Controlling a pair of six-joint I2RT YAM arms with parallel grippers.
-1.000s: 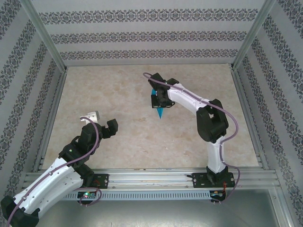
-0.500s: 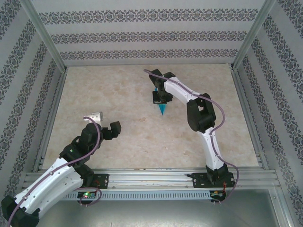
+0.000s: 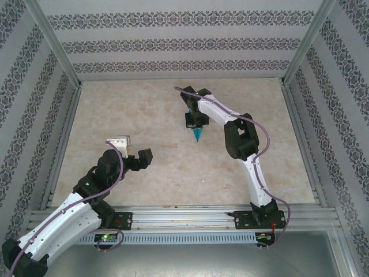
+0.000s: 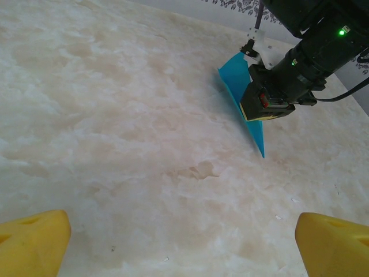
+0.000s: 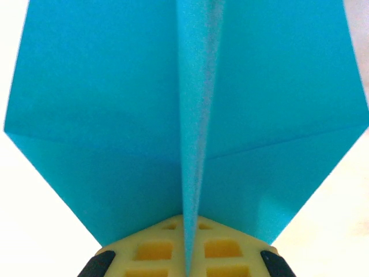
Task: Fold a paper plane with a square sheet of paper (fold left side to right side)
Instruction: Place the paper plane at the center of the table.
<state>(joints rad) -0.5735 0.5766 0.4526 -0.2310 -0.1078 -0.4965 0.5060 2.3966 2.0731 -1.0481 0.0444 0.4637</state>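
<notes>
- The right gripper (image 3: pixel 195 120) is clamped on the paper plane (image 3: pixel 198 135) along its centre crease (pointed tip lowest, near the table (image 3: pixel 144 109)).
- The left gripper (image 3: pixel 134 150) gapes wide, empty, well apart.

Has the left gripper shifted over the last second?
Yes. The left gripper has drifted right, away from the left side rail, with its jaws open.

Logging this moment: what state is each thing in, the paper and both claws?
paper plane: folded into a pointed dart, pinched at its centre crease; can't tell if its tip touches the table.
right claw: shut on the paper plane.
left claw: wide open, holding nothing, apart from the plane.
</notes>
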